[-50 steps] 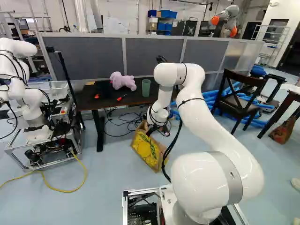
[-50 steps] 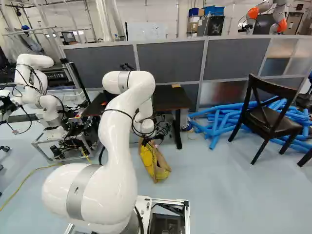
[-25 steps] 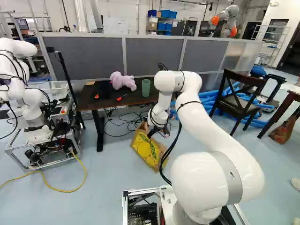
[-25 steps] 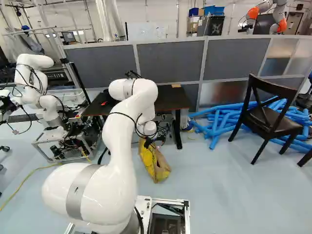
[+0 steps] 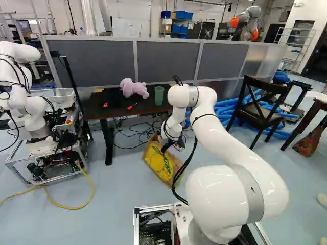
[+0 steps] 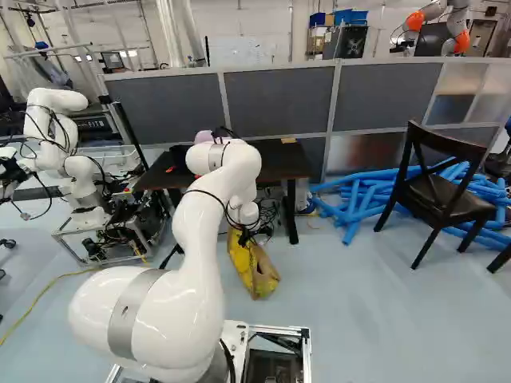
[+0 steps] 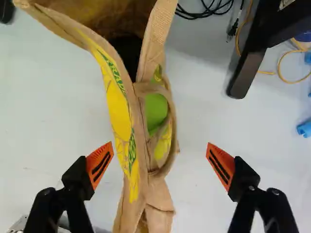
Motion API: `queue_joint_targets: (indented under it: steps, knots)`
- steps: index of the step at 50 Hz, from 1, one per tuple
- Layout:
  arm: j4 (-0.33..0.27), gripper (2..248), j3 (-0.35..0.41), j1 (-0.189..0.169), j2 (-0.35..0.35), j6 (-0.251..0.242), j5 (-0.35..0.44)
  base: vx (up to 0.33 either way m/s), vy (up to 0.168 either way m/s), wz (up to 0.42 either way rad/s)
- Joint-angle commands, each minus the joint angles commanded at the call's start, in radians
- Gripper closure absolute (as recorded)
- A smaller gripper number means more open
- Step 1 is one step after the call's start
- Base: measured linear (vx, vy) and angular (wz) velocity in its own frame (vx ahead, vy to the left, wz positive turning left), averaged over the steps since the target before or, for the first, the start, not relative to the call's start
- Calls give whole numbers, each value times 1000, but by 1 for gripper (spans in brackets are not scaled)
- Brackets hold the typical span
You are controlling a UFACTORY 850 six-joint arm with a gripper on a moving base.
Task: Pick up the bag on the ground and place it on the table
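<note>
Just above the bag in the left base view is my gripper (image 5: 167, 145), at the end of the lowered arm. In the wrist view the gripper (image 7: 159, 162) stands wide open, one orange pad on each side of the bag, with floor showing between each pad and the bag. The tan and yellow bag (image 5: 160, 162) stands on the floor in front of the table (image 5: 149, 108). Its strap handle (image 7: 171, 141) and upper edges run between the fingers, and its mouth gapes ahead of them. The right base view shows the bag (image 6: 254, 267) partly behind the arm.
A purple plush toy (image 5: 134, 88) and a green cup (image 5: 159, 95) are on the table. Cables lie beneath it. A chair (image 6: 437, 191) and blue tubes (image 6: 355, 199) stand to the right. Another robot (image 5: 28, 97) is at the left, with a yellow cable (image 5: 69, 206) on the floor.
The arm has lowered and shifted a little to the right in the right base view, its gripper staying near the bag's top. Bag and base have not visibly moved.
</note>
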Motion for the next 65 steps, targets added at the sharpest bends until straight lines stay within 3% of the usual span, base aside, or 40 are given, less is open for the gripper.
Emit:
queue_joint_targets:
  steps: [37,53,54,58,59,63,64,65]
  knots:
    - [-3,3,-229,43,-178,0,-63,0,0,0]
    - [-3,3,-252,51,-199,0,-63,0,0,0]
    - [-3,16,-252,51,-199,0,-63,0,0,0]
    - [-3,16,-252,51,-199,0,-63,0,0,0]
    - [-3,53,-252,51,-199,0,-63,0,0,0]
    - [-3,53,-252,51,-199,0,-63,0,0,0]
    - [-3,90,-252,51,-199,0,-63,0,0,0]
    - [-3,90,-252,51,-199,0,-63,0,0,0]
